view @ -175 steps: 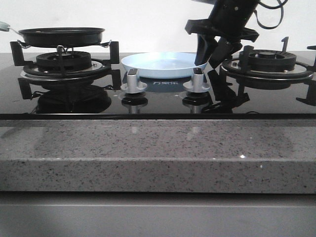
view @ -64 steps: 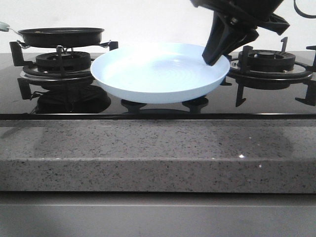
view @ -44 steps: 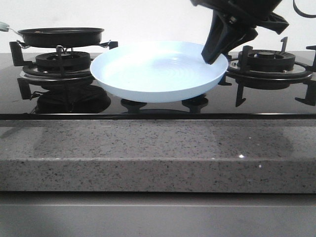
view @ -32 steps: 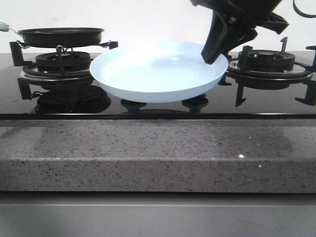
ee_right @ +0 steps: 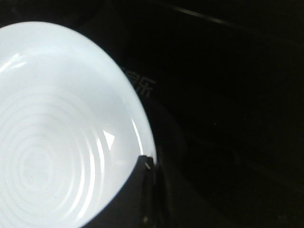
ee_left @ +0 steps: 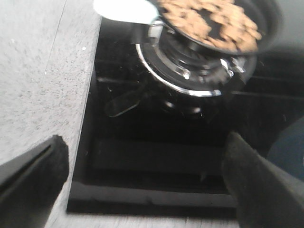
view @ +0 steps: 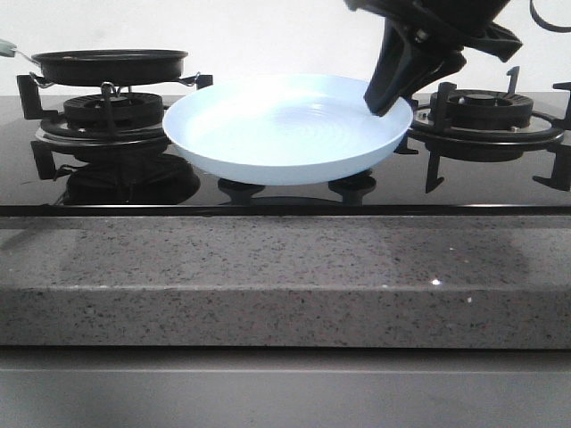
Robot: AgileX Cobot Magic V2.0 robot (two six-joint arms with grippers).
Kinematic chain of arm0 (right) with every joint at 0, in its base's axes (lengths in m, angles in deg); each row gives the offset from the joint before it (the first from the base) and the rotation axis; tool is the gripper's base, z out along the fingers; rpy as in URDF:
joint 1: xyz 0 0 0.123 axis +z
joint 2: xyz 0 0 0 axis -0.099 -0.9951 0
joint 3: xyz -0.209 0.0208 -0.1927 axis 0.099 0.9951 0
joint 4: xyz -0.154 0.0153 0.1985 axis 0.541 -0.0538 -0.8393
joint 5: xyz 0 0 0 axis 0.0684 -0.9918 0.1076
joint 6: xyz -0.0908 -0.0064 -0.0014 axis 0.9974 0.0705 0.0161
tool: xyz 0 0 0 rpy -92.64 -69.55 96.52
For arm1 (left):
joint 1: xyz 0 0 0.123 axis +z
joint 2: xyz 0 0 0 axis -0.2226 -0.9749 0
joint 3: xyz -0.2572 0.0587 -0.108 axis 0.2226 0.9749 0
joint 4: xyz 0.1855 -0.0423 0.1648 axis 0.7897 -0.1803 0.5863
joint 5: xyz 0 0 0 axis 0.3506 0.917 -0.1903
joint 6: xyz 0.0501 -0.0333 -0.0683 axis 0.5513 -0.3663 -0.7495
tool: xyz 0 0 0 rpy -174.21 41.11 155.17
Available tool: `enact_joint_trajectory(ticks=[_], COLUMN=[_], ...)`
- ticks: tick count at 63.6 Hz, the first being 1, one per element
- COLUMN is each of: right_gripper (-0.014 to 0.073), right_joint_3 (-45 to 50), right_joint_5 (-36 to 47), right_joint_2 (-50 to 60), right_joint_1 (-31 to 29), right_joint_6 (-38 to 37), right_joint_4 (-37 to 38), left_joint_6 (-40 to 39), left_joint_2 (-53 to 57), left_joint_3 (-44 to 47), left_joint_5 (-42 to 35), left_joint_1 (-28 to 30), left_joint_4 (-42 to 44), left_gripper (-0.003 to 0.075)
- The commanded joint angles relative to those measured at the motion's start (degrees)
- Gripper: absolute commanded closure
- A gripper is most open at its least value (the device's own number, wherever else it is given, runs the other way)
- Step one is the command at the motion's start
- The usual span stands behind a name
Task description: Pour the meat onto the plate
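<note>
The pale blue-white plate (view: 285, 129) hangs tilted above the black stove top, between the two burners. My right gripper (view: 384, 102) is shut on its right rim; the right wrist view shows the plate (ee_right: 52, 142) with the gripper (ee_right: 148, 164) pinching the rim. The black frying pan (view: 111, 64) sits on the left burner. The left wrist view shows the orange-brown meat (ee_left: 209, 21) heaped in the pan, with its pale handle (ee_left: 123, 9) pointing out. My left gripper (ee_left: 142, 180) is open and empty, short of the pan, and is not in the front view.
The left burner grate (view: 111, 111) carries the pan and the right burner grate (view: 486, 111) is bare. A speckled granite counter edge (view: 285, 276) runs along the front of the stove and also beside it in the left wrist view (ee_left: 38, 71).
The right gripper has lifted the plate off the stove top and brought it forward and up; over the last second it has stayed almost still.
</note>
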Motion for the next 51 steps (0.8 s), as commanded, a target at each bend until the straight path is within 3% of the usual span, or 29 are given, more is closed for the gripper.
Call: enact_joint_trajectory(ticks=[1,6,15,33,51], right_gripper=[0.0661,0.0661,0.0661,0.0661,0.0661], right_joint_3=[-1.3,-1.3,-1.3,-1.3,-1.3], right_joint_5=[1.83,1.83,1.83,1.83,1.83], right_joint_2=[2.84,2.84,2.84,2.84,2.84], right_joint_1=[-0.11,-0.11,-0.11,-0.11,-0.11], right_joint_6=[0.83,0.83,0.83,0.83,0.83], right_joint_4=[-1.5,-1.5,-1.5,-1.5,-1.5], left_joint_6=[9.34,14.69,17.09,19.29,19.32], left_joint_2=[-2.92,-6.09,-12.34,-23.07,-32.51], left_joint_3=[-3.73,-5.08,-7.99,-13.05,-17.98], left_joint_5=[-1.07,0.04,0.96,1.42,2.78], left_joint_1=[3.87,6.88,11.29,12.09,12.09], left_joint_4=[-13.93,-22.36,-33.28,-49.78,-57.52], left_gripper=[0.0082,0.0082,0.0083,0.0082,0.0083])
